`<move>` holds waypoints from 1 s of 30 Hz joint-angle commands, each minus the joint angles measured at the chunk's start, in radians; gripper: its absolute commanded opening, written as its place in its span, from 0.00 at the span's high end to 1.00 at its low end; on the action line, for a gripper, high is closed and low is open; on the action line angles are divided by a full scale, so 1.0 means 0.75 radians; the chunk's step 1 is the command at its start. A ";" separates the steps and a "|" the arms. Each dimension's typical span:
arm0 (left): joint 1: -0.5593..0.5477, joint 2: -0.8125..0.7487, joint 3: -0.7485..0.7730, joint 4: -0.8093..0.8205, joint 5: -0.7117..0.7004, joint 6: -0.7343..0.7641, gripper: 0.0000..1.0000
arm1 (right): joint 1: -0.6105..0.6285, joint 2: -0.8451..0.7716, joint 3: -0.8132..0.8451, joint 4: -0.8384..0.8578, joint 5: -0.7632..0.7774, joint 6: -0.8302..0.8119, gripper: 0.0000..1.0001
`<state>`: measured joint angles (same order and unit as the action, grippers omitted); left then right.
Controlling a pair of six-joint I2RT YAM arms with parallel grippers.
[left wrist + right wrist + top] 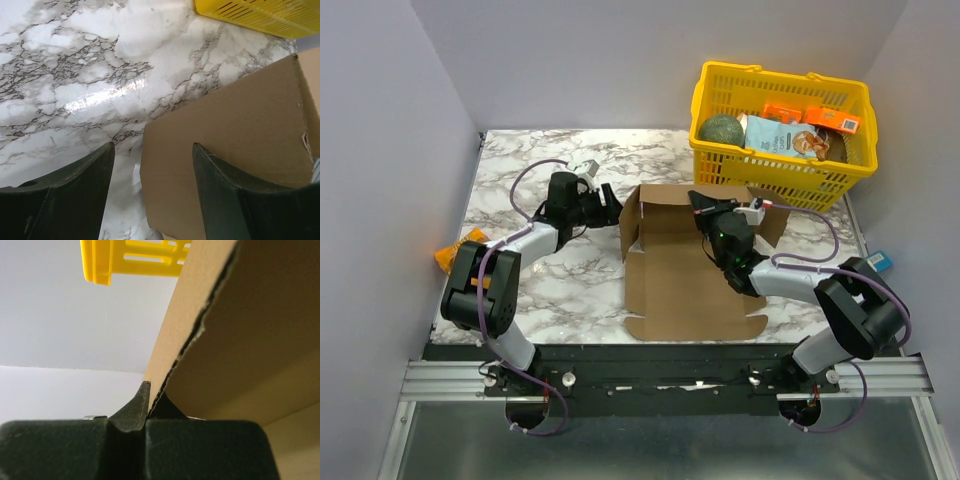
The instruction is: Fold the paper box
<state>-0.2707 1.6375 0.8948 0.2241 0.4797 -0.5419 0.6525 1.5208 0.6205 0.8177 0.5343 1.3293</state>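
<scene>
Now, on the left, the left gripper (608,203) hovers with its fingers (80,195) released wide at the raised left wall of the paper box (685,270). The box sits mid-worktop (520,165), near flap lying flat. The right gripper (702,205) has its fingers (135,410) clenched tight at the back wall, with the yellow basket (780,170) just behind.

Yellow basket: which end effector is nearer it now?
Right. The right end effector pinches a paper box flap just short of the yellow basket; the left end effector sits open by the box's left wall.
</scene>
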 commanded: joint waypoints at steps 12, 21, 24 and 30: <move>-0.030 -0.688 -0.542 0.102 -0.642 -0.096 0.12 | 0.007 0.003 -0.085 -0.182 -0.003 -0.075 0.99; -0.089 -0.788 -0.806 0.345 -0.355 -0.004 0.14 | 0.007 -0.009 -0.093 -0.170 -0.011 -0.073 0.99; -0.089 -0.762 -0.792 0.335 -0.414 0.072 0.14 | 0.007 -0.001 -0.095 -0.154 -0.025 -0.071 0.99; -0.087 -0.601 -0.649 0.384 -0.380 0.178 0.16 | 0.007 -0.001 -0.105 -0.133 -0.033 -0.085 0.99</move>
<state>-0.3359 1.1110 0.3340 0.4175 0.1677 -0.4942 0.6525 1.5013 0.5838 0.8387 0.5278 1.3434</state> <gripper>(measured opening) 0.862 0.016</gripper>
